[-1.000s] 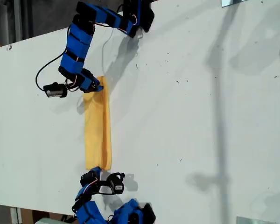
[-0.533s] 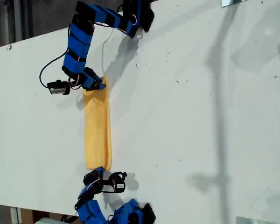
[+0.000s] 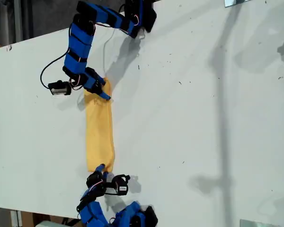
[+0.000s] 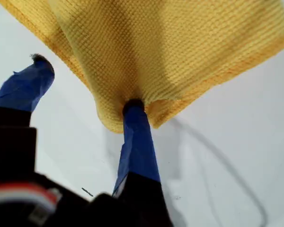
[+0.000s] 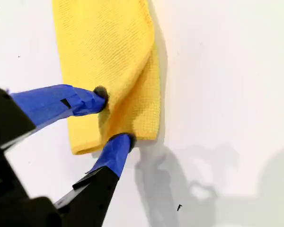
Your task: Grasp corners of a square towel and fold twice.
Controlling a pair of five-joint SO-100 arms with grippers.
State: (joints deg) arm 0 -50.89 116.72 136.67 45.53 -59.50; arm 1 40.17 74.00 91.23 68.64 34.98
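The yellow-orange towel (image 3: pixel 99 130) lies folded into a long narrow strip on the white table (image 3: pixel 194 118). My first gripper (image 3: pixel 102 91) is at the strip's far end, open: one blue finger (image 4: pixel 135 137) touches a rounded corner (image 4: pixel 114 124) of the towel (image 4: pixel 170 42), while the other finger (image 4: pixel 26 85) stands clear of it. At the near end my second gripper (image 3: pixel 100 170) is open too. One of its fingers (image 5: pixel 85 100) rests on the towel (image 5: pixel 109 42) and the other finger (image 5: pixel 116 151) sits at the hem, a raised fold between them.
A thin grey shadow runs across the table from the arm toward the far end of the towel. Both arm bases stand near the middle of the exterior view's width, one at the top (image 3: pixel 137 14) and one at the bottom (image 3: pixel 132 217). White tabletop stretches to that view's right.
My first gripper has opened and let go of the far end. The strip is about as long as before. My second gripper has shifted slightly toward its base.
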